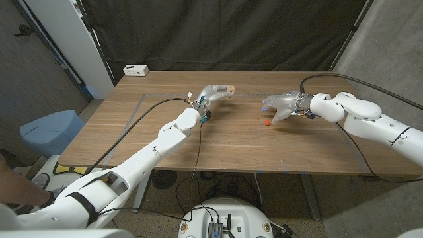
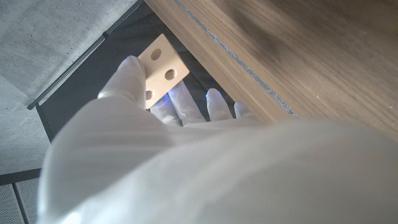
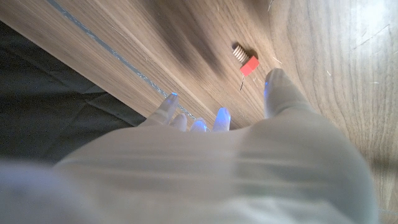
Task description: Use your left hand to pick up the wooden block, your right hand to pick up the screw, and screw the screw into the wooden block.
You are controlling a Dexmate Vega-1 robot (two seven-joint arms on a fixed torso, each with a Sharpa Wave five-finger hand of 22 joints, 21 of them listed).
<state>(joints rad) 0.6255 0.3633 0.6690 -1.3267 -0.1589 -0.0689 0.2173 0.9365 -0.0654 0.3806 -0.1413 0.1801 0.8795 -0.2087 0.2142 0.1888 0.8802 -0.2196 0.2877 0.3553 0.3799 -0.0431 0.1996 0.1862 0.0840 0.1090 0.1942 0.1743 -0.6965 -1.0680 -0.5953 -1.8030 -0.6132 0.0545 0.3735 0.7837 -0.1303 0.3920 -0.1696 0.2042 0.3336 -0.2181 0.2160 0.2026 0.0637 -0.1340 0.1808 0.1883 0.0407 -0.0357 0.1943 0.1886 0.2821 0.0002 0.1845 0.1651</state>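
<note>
Left hand: your left hand (image 1: 213,94) sits at upper centre of the head view, lifted off the table, fingers wrapped around the wooden block (image 1: 229,88).
Left grip: in the left wrist view your left hand (image 2: 186,162) pinches the wooden block (image 2: 163,68) between thumb and fingers; the pale face with round holes points at the camera.
Right hand: your right hand (image 1: 283,104) is right of centre in the head view, low over the table, fingers spread and holding nothing.
Right fingers: in the right wrist view your right hand (image 3: 236,162) has its fingertips (image 3: 222,117) apart; one finger reaches close to the screw (image 3: 245,60) without touching it.
Screw: it lies on the table (image 1: 231,145), a red head with a ribbed wooden shaft, just below and left of your right hand in the head view (image 1: 266,122).
Block and screw: well apart, the block upper centre, the screw centre right.
Table edge: a white box (image 1: 136,70) sits at the far left corner.
</note>
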